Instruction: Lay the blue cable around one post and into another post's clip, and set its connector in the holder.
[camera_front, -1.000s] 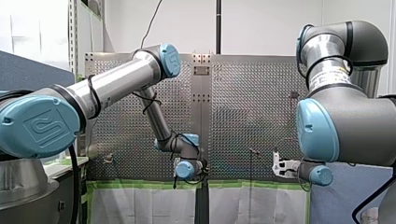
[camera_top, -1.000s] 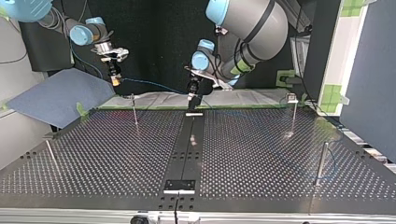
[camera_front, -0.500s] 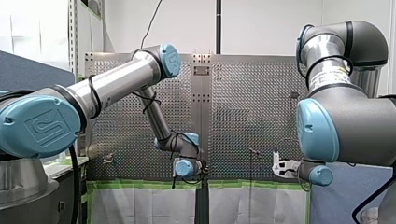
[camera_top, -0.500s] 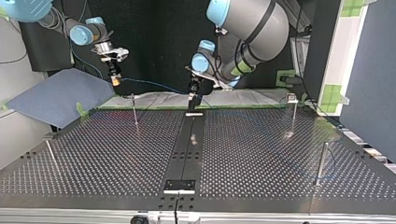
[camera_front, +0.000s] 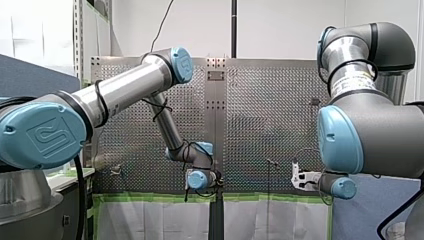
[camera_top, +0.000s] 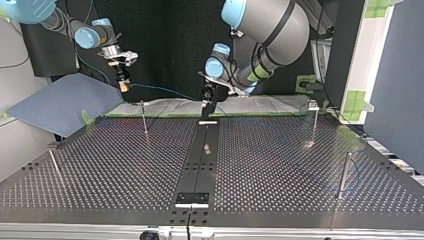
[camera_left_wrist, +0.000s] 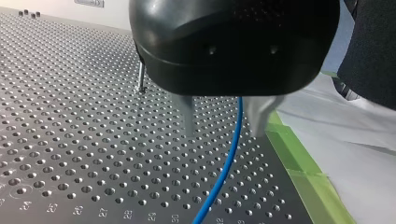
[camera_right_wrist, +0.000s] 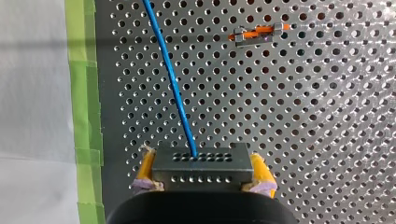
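At the top view's upper left, your right jaws clench the grey connector, and the blue cable runs out ahead over the perforated surface. Your left jaws, upper centre, stand released, with the cable passing between them.

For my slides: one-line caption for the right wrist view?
Right gripper, yellow-padded fingers shut on the grey metal connector block, its thin blue cable running ahead over the perforated table.
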